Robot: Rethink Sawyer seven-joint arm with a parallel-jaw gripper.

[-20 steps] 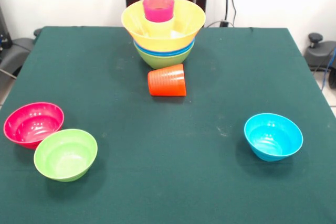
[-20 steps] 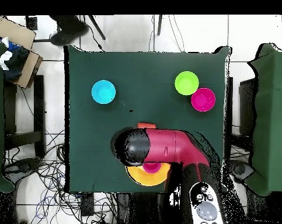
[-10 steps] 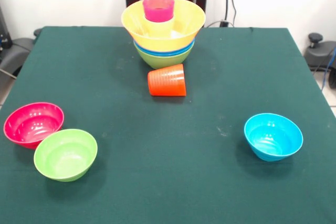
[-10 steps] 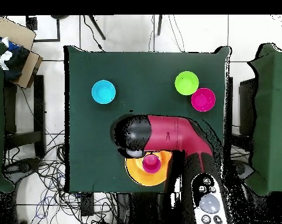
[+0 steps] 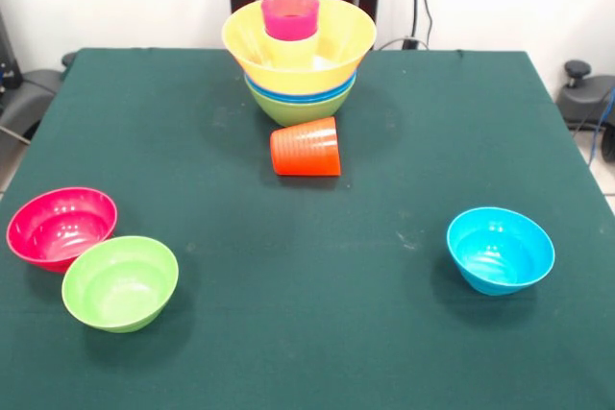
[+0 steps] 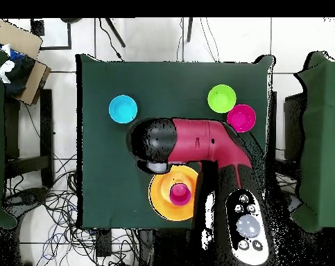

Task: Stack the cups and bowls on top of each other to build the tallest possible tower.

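Picking the ribbed orange-red cup [image 5: 307, 147] looks to me like the step in hand, and I would do it slowly. It lies tipped on its side on the green table [image 5: 384, 314], just in front of the tower [image 5: 299, 57]. Its long axis runs across the front view, with the wider mouth end toward that picture's right and the narrower base toward its left. From overhead the arm [image 6: 191, 143] covers it, so I see nothing of the cup there. I cannot see the gripper itself in either view, only the arm's black head [image 6: 153, 144] above the table, so whether its fingers are spread or pressed together I cannot tell. I would close across the ribbed wall near the middle, at right angles to the axis, since a round cup on its side will likely roll. It then needs turning upright before it goes up. The tower's green bowl [image 5: 298, 108] is lowest, blue rims come above, then the wide orange-yellow bowl [image 5: 336, 45], and a pink-purple cup [image 5: 289, 14] stands upright on a yellow one inside it.
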